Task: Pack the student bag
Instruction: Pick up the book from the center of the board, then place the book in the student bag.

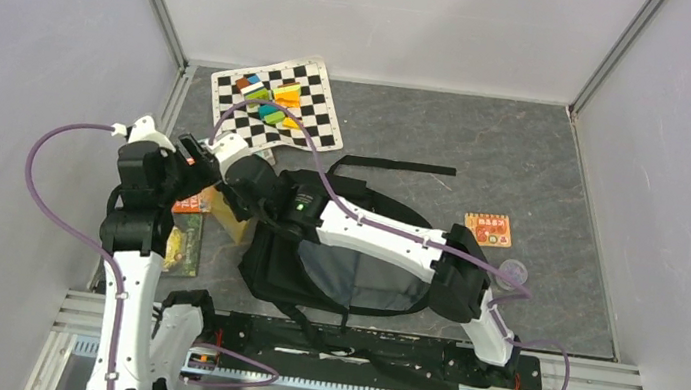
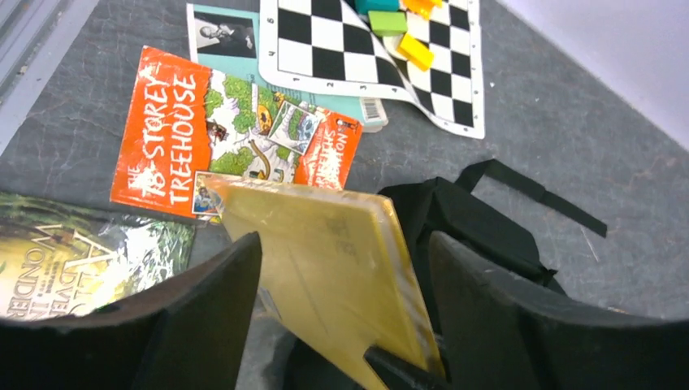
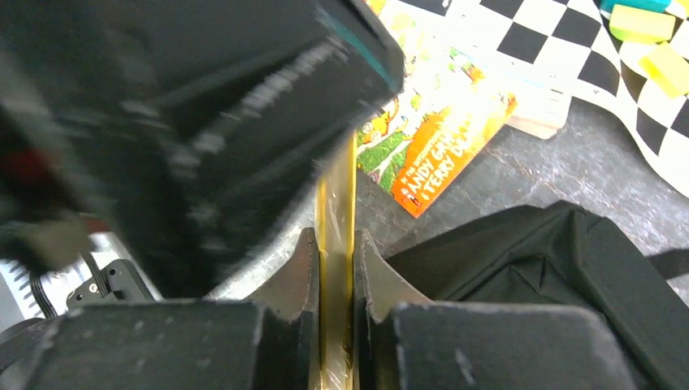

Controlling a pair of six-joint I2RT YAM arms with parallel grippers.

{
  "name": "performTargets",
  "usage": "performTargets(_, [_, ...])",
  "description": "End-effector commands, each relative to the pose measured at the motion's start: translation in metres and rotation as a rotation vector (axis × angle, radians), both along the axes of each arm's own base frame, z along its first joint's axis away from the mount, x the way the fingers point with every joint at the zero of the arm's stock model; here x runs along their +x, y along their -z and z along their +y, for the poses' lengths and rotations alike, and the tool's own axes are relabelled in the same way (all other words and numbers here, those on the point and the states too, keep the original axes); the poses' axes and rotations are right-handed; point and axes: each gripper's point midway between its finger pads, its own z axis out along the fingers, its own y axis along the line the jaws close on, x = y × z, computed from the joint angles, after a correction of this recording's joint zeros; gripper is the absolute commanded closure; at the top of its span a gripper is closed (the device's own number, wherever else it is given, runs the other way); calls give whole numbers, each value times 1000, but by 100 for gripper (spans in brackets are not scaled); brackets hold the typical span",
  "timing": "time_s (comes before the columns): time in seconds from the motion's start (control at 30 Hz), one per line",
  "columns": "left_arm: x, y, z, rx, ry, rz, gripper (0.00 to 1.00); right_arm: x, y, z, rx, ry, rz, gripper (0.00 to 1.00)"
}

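The student bag (image 1: 351,276), black with a grey lining, lies open at the table's middle under my right arm. My right gripper (image 3: 335,244) is shut on the lower edge of a thin yellow book (image 3: 335,195), which it holds upright just left of the bag (image 3: 536,276). In the left wrist view the same yellow book (image 2: 333,260) stands tilted between the fingers of my left gripper (image 2: 343,244). Those jaws are open, with a gap showing on the right side. From above, the two grippers meet at the book (image 1: 228,215) by the bag's left rim.
An orange storybook (image 2: 187,138) and a dark green book (image 2: 65,260) lie flat left of the bag. A chequered mat (image 1: 278,100) with several coloured blocks (image 1: 269,94) sits at the back. An orange card (image 1: 488,230) and a clear round lid (image 1: 513,272) lie to the right.
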Motion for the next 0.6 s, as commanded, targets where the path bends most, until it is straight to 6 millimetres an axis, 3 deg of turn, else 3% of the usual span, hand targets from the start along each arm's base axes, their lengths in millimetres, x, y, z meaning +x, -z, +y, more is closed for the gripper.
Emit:
performTargets(0.0, [-10, -39, -4, 52, 35, -133, 11, 9, -58, -19, 144, 76, -42, 100])
performTargets(0.1, [-16, -66, -3, 109, 52, -192, 1, 7, -89, -28, 242, 93, -51, 100])
performTargets(0.27, [-21, -89, -11, 138, 115, -211, 0, 8, -146, -61, 380, 161, -110, 100])
performTargets(0.4, [-24, -84, -20, 125, 156, -208, 0, 15, -185, -111, 446, 254, -178, 100])
performTargets(0.57, [-26, -55, -40, 61, 245, -137, 0, 41, -184, -187, 389, 400, -230, 100])
